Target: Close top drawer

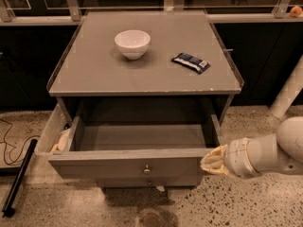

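The top drawer [128, 164] is a wide grey drawer with one small round knob [147, 168] at the centre of its front. It stands pulled far out of the grey cabinet [142, 74], and its inside looks empty. My gripper [209, 161], with yellowish fingertips on a white arm, sits at the right end of the drawer front, level with its top edge. The arm comes in from the right.
A white bowl [132, 43] and a dark blue packet [190, 62] lie on the cabinet top. A clear side bin [49, 135] hangs on the left. A black bar [18, 178] and cable lie on the floor at left. Another knob [149, 183] shows below.
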### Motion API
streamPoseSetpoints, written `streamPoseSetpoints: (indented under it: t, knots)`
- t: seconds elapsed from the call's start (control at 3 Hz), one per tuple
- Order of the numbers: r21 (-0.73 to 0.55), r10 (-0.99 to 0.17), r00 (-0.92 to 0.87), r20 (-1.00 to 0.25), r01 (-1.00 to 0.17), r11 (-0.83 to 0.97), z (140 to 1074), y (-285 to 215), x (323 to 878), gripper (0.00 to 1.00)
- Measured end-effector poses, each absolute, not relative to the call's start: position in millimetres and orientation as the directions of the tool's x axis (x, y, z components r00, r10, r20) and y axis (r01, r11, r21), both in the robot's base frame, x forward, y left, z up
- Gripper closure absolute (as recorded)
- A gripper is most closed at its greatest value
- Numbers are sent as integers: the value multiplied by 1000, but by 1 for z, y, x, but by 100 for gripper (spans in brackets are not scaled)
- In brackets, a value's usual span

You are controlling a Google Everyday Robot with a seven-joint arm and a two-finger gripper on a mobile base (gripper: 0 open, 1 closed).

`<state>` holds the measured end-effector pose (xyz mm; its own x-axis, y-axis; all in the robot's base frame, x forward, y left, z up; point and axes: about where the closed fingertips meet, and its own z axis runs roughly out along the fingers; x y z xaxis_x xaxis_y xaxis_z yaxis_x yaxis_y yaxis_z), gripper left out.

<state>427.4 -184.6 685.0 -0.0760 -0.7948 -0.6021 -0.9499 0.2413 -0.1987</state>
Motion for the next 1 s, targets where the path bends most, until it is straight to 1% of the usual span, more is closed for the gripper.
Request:
streamPoseSetpoints:
  t: [0.33,0.67,1.0]
  knots:
    - [-148,-789,-90,-608,-963,224,653,-177,423,100]
    - [-126,-791,-95,-605,-969,213,630,-168,431,100]
    - [-126,-791,-94,-605,-969,212,630,-167,431,81]
